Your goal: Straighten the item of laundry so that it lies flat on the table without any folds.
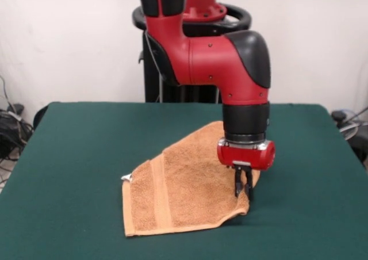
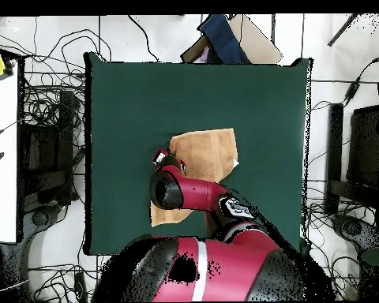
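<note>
The orange-tan towel lies near the middle of the green table, partly folded, with a woven band near its left edge and a small white label at its left corner. My gripper points down at a slant at the towel's right edge, its fingers close together and pinching the cloth there. In the overhead view the towel shows above the arm, with another piece below it. The gripper sits at the towel's left edge in that view, and the table surrounds it.
The red arm comes down from the pedestal over the towel's far right part and hides some of it from overhead. Cables and equipment lie on the floor around the table. A box stands beyond the table's edge.
</note>
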